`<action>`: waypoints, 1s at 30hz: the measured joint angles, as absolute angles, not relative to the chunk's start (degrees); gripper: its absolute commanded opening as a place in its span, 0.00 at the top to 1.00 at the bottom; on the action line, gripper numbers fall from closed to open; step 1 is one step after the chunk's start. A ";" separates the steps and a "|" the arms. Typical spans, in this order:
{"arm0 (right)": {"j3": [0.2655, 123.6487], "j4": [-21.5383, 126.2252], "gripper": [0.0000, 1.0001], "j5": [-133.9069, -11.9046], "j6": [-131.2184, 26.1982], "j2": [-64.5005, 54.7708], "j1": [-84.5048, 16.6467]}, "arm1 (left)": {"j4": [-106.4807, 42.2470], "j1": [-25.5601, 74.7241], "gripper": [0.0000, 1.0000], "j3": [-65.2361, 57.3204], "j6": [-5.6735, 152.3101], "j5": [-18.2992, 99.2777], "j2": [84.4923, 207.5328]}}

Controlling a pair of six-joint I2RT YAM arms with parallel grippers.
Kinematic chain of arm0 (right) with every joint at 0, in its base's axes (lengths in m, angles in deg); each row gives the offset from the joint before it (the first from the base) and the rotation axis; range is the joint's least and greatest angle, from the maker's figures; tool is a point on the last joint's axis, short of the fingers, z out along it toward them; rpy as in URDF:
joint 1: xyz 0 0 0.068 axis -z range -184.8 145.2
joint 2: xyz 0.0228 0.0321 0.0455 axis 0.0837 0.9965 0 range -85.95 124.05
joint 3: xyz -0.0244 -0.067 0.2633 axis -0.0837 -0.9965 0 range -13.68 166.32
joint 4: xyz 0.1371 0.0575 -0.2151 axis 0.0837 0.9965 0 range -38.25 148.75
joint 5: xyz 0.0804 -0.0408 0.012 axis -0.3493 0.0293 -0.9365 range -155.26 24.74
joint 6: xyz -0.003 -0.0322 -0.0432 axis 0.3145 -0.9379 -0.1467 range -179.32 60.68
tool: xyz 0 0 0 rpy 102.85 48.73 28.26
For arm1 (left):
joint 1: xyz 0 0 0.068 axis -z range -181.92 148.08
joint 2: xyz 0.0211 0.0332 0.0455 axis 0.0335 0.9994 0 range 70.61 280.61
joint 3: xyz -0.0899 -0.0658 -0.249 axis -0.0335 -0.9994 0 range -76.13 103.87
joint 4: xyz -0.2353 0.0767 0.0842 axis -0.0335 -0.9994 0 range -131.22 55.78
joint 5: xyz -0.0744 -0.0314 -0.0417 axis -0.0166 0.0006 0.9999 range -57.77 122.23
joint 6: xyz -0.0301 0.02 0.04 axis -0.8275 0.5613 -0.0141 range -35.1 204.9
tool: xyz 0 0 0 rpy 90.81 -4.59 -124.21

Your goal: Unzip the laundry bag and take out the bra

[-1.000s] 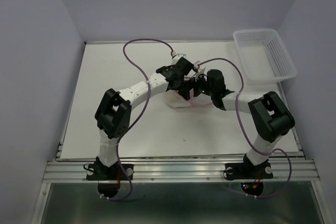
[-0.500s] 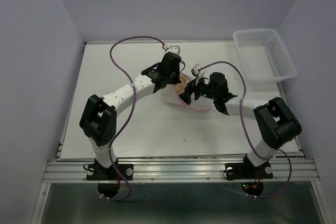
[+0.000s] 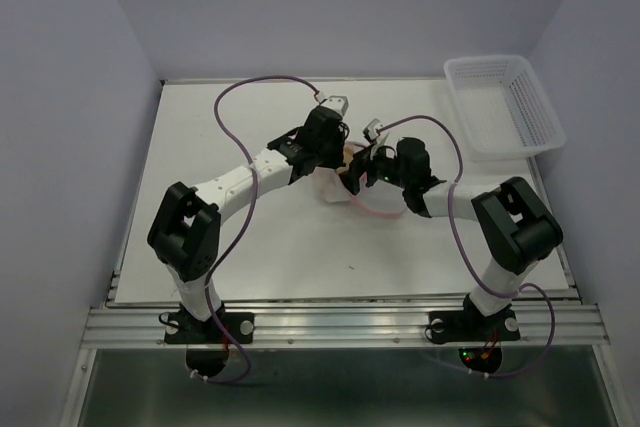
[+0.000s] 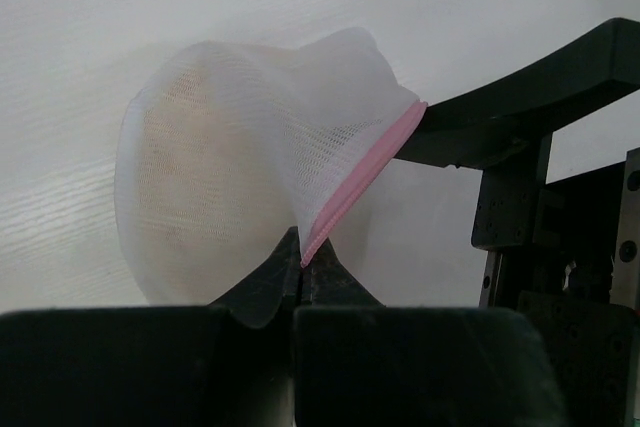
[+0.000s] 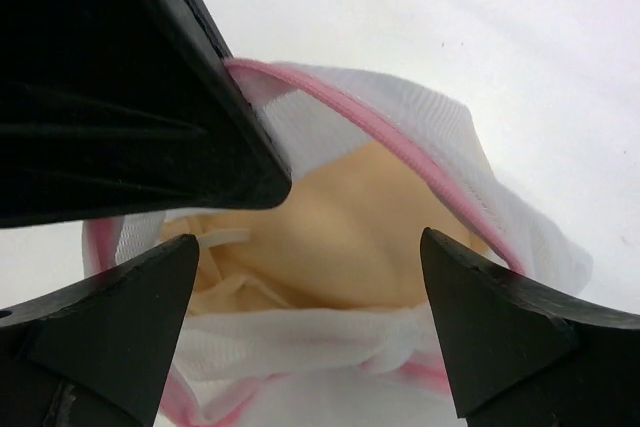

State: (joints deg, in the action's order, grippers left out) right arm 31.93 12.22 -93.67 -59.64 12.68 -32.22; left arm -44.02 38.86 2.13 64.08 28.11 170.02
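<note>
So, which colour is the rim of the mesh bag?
Pink. The rim shows best in the left wrist view.

The left tool (image 4: 300, 265) has lifted the bag (image 4: 220, 177) by its rim; the right tool (image 5: 308, 247) has moved up to its opening.

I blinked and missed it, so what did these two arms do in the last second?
The left arm's elbow swung out leftward. The left pincer, shut on the pink rim of the laundry bag, lifted it a little, so the beige bra now shows. The right pincer slid left up to the opening, open throughout. The basket stayed put.
</note>
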 measured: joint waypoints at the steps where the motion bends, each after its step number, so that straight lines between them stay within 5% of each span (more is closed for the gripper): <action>1: 31.93 11.19 0.03 -93.65 -59.31 12.73 -32.22 | -43.85 38.86 1.00 2.07 64.12 28.44 170.02; 12: 35.93 9.31 0.06 -95.74 -59.27 21.45 -32.33 | -42.76 38.86 1.00 1.83 64.67 29.44 169.83; 15: 36.80 9.27 0.31 -95.68 -59.23 23.42 -32.33 | -42.73 38.83 1.00 1.83 64.67 29.40 169.72; 16: 37.00 9.23 0.55 -95.66 -59.34 24.01 -32.33 | -42.76 38.83 1.00 1.83 64.67 29.42 169.65; 18: 37.24 9.27 0.82 -95.07 -58.42 24.57 -32.33 | -42.73 38.83 1.00 1.83 64.65 29.42 169.45; 22: 37.48 9.60 0.99 -93.32 -57.52 24.95 -32.33 | -42.65 38.83 1.00 1.06 64.45 29.05 168.30; 30: 36.01 11.85 0.99 -94.04 -55.77 18.50 -32.33 | -41.12 36.63 1.00 -2.44 60.69 28.83 167.18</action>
State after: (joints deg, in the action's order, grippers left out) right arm 36.01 11.85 -94.04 -55.77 18.50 -32.33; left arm -41.12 36.63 -2.44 60.69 28.83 167.18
